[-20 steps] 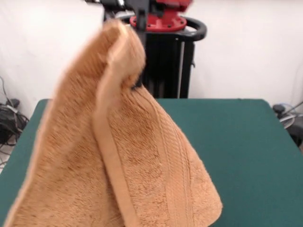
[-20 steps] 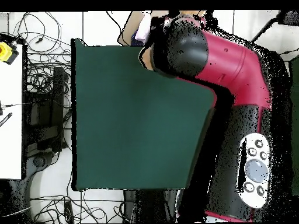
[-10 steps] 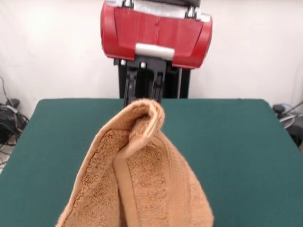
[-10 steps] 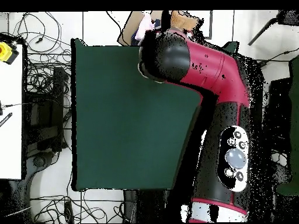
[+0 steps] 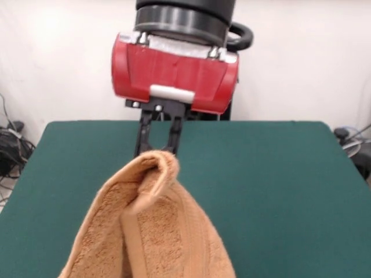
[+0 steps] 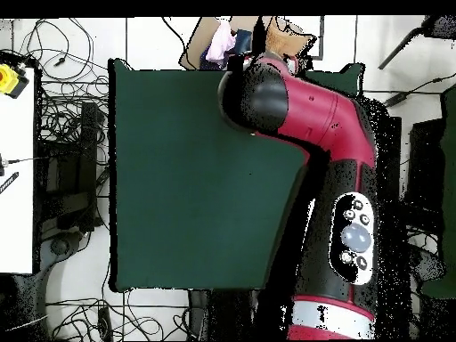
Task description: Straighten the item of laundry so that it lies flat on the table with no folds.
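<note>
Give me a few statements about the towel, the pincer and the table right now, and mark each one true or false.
1. The towel lies flat on the table. False: it hangs bunched from its top fold, with its lower part running out of the front view.
2. The pincer is shut on the towel's top fold. True.
3. The table has a dark green top. True.
4. The towel is blue. False: it is light orange.
5. In the front view, the table to the right of the towel is covered with laundry. False: only bare green surface shows there.
</note>
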Controlling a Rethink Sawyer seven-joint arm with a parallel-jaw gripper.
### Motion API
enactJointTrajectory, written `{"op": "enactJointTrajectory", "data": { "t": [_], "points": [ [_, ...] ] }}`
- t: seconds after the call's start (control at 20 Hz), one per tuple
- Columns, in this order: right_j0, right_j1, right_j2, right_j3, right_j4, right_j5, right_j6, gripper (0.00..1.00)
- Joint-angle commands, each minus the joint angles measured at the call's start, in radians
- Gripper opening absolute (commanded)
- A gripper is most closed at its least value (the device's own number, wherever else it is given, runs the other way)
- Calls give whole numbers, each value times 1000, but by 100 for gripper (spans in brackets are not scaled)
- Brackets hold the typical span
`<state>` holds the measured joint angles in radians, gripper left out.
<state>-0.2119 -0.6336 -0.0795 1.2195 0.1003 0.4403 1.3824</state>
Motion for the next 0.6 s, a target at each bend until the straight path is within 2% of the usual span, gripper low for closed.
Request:
{"op": "enactJointTrajectory", "data": {
  "t": [0.05, 0.4, 0.6],
  "points": [
    [-74, -9, 50, 255, -72, -69, 103, 0],
    [-201, -59, 155, 395, -166, -128, -30, 0],
    [-216, -54, 142, 417, -263, -128, -53, 0]
  ]
}}
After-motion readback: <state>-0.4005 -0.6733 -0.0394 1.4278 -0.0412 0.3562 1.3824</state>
